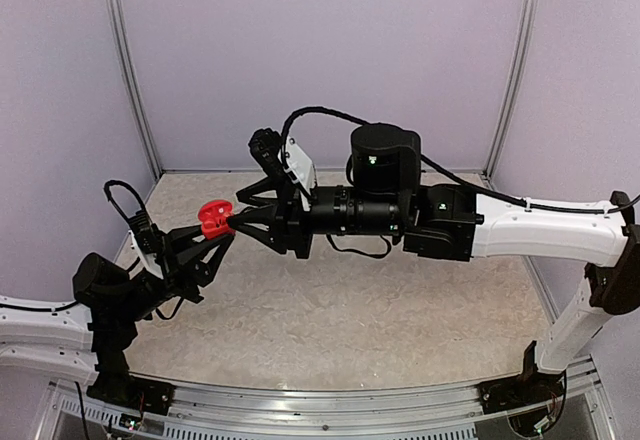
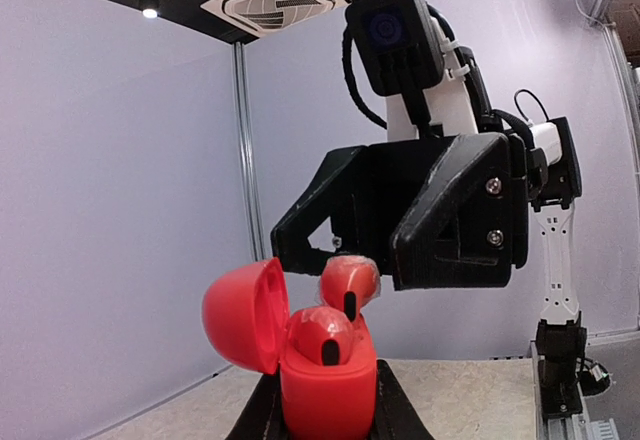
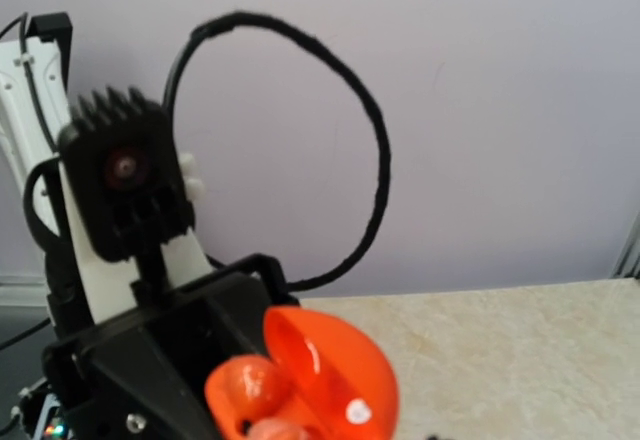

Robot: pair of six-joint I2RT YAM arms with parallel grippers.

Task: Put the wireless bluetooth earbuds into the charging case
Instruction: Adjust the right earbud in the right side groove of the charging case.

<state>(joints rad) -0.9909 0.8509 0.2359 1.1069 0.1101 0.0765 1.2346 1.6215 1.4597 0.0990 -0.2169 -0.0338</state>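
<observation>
We find the left gripper (image 1: 224, 227) clamped on the open case (image 2: 326, 392), held above the table (image 1: 400, 300). The left wrist view shows one earbud (image 2: 318, 334) seated and the second earbud (image 2: 350, 282) above its socket, loose between the parted jaws of the right gripper (image 2: 345, 260).

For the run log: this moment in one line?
left gripper: shut on charging case | lid: open | first earbud: seated | second earbud: above case, between fingers of right gripper | grip: unclear

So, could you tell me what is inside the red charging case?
One red earbud sits inside the charging case; a second earbud is just above, at the right end effector. The wells are hidden.
</observation>
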